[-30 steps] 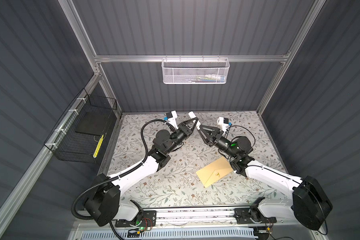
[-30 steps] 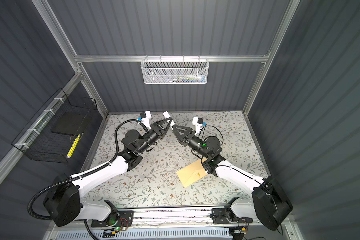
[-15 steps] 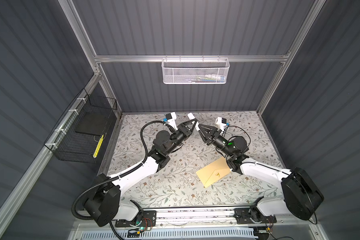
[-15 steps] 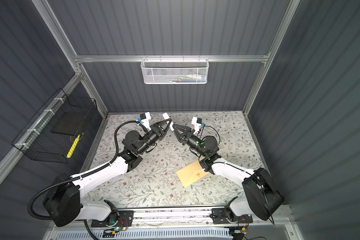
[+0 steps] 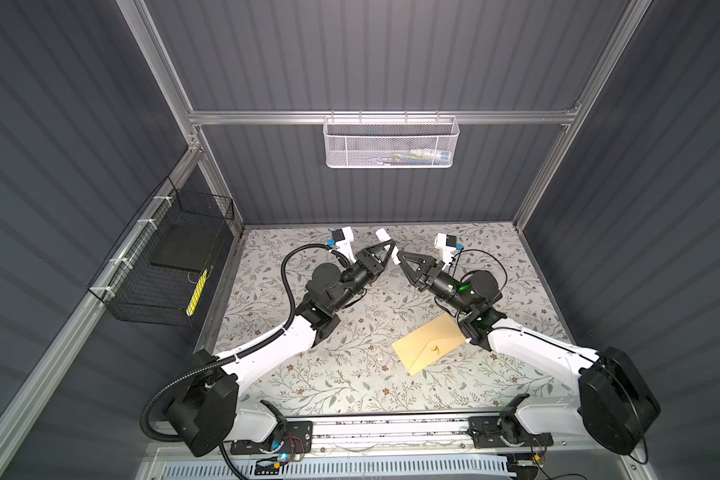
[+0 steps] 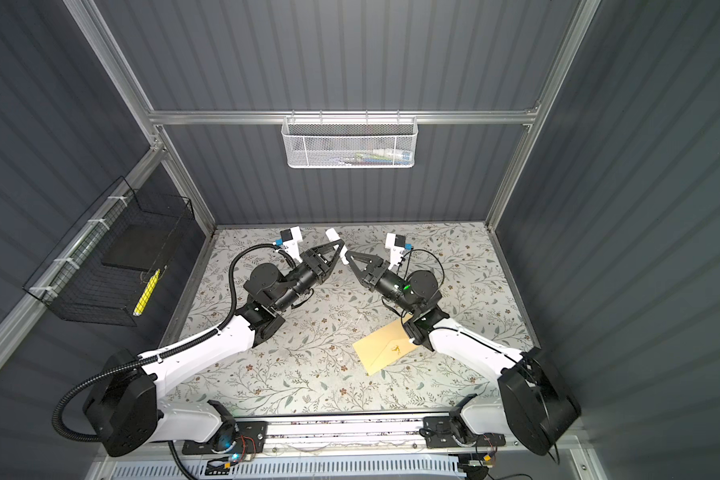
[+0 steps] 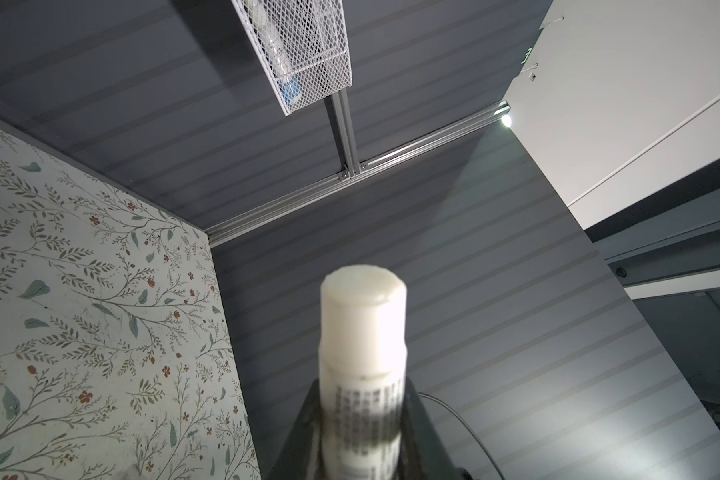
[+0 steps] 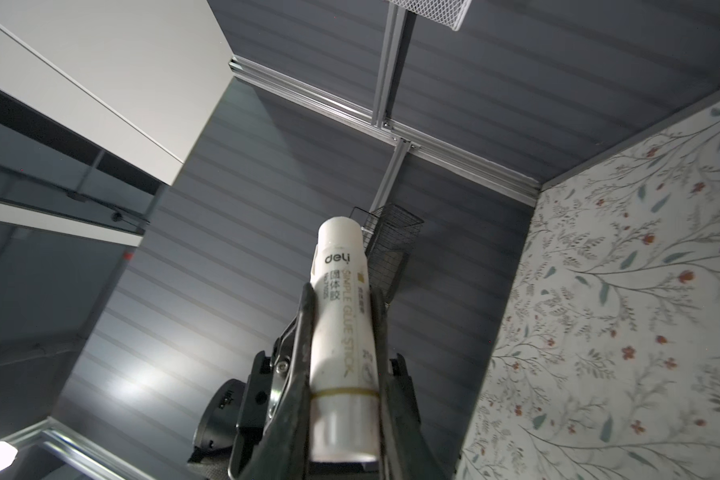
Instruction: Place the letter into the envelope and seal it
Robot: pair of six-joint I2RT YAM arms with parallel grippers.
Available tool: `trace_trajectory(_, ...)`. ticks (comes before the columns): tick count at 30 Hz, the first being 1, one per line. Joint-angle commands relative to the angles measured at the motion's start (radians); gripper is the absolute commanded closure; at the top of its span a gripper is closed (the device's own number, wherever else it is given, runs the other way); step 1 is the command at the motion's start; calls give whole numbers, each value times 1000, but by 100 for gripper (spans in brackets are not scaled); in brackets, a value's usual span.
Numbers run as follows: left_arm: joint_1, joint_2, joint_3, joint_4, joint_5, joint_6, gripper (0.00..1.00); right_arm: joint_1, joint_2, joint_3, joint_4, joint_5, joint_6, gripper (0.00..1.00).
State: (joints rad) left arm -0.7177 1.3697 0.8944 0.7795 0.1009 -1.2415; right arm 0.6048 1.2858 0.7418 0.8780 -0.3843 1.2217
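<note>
We record: one glue stick (image 5: 382, 236), held above the table (image 5: 329, 386), clamped by both left gripper (image 7: 362, 399) and right gripper (image 8: 342, 295). One envelope (image 5: 427, 347), flat on table, a corner hidden by right arm.

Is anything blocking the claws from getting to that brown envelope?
Nothing lies between them. The left gripper and right gripper both clamp a white glue stick; the right arm overhangs a corner of the envelope.
</note>
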Motion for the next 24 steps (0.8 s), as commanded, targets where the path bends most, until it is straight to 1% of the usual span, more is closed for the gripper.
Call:
trace_trajectory(1, 3, -17, 26, -22, -6, 19, 100, 57, -60, 83, -430, 60, -355, 79)
trace_trajectory(2, 2, -17, 32, -34, -3, 18, 100, 80, -70, 115, -545, 131, -441, 79)
trace_trajectory(4, 1, -17, 45, -54, 3, 25, 100, 143, -75, 173, -717, 266, -622, 78)
trace_trajectory(6, 1, -17, 45, -51, 5, 25, 100, 202, -60, 206, -806, 418, -761, 77)
trace_trajectory(8, 2, -16, 45, -49, 5, 24, 100, 242, -45, 218, -826, 502, -861, 73)
trace_trajectory(10, 2, -15, 45, -48, 6, 18, 100, 271, -30, 222, -821, 593, -934, 73)
trace_trajectory(13, 1, -19, 42, -47, 8, 15, 100, 301, -22, 222, -797, 710, -1023, 70)
trace_trajectory(14, 2, -22, 40, -50, 8, 17, 100, 303, -29, 214, -781, 722, -1031, 69)
trace_trajectory(15, 1, -25, 40, -55, 5, 19, 100, 303, -41, 194, -744, 731, -1037, 64)
trace_trajectory(16, 1, -29, 36, -56, 3, 22, 100, 303, -56, 170, -706, 730, -1034, 55)
trace_trajectory(18, 2, -29, 32, -51, -1, 21, 100, 301, -99, 124, -646, 727, -1007, 33)
trace_trajectory(20, 1, -30, 25, -39, -4, 20, 100, 291, -151, 86, -622, 701, -940, 19)
trace_trajectory(21, 2, -30, 23, -37, -5, 23, 100, 278, -188, 71, -622, 677, -894, 15)
trace_trajectory(22, 2, -29, 22, -34, -7, 24, 100, 259, -226, 54, -622, 639, -822, 13)
trace_trajectory(24, 2, -28, 12, -6, -12, 20, 100, 205, -283, 16, -600, 526, -688, 10)
